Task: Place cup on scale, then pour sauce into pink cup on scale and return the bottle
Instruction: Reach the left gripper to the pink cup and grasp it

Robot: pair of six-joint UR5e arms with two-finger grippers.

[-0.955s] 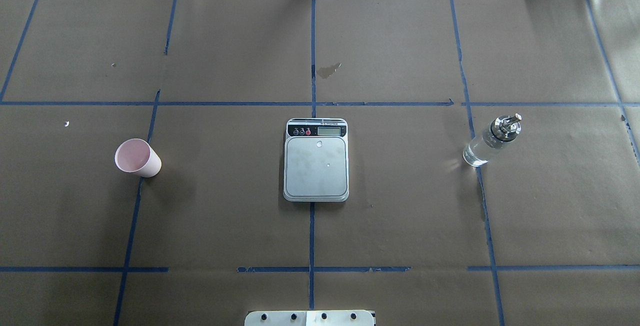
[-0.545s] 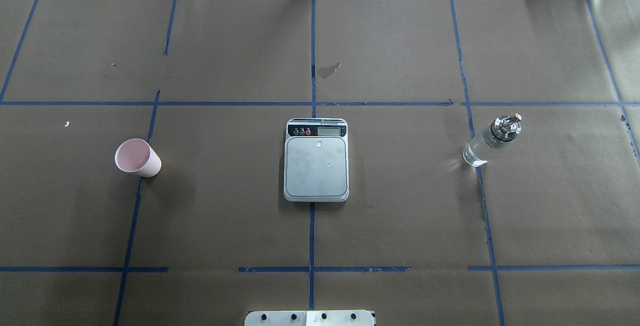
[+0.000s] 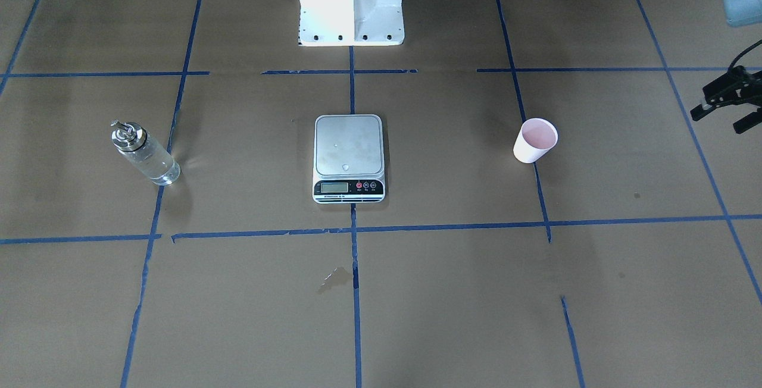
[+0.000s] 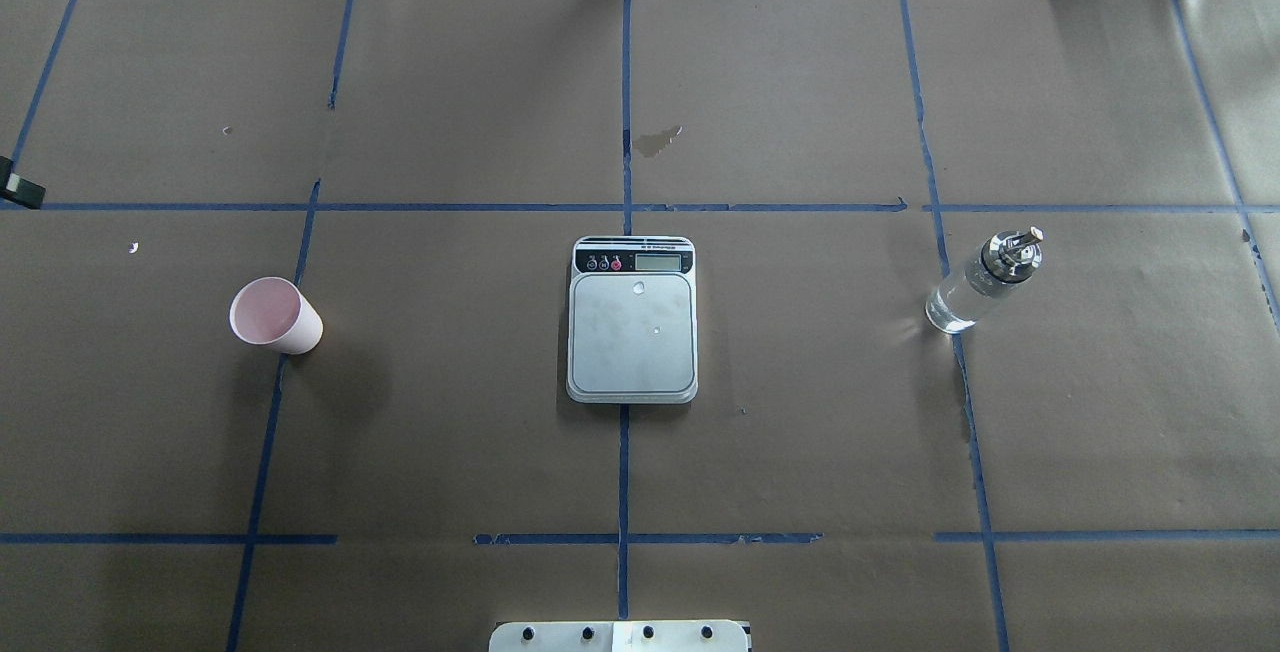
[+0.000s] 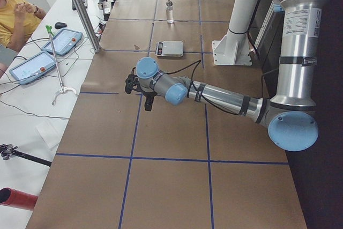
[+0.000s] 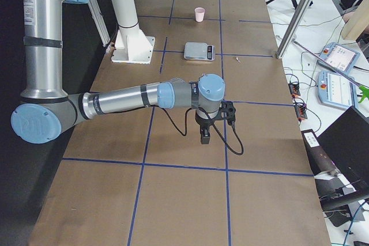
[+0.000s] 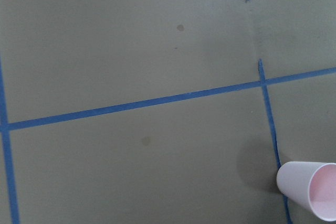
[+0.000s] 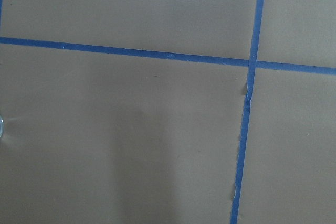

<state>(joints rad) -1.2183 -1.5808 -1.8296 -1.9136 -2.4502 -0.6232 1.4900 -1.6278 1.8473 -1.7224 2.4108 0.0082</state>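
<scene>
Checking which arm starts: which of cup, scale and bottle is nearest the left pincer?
The cup: it stands on the left pincer's side, while the scale is mid-table and the bottle on the robot's right.

Overhead and front-facing cameras look steeply down from opposite bench (image 4: 800, 432) sides, sharing the scale (image 4: 632, 332), well apart from the left claw (image 3: 717, 121); wrist cameras look down, close.

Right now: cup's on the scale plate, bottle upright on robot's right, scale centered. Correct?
No. The cup stands on the table, to the robot's left of the scale and apart from it, not on the plate; the overhead exterior view shows it. The bottle is upright on the robot's right and the scale is centered, as you said.
</scene>
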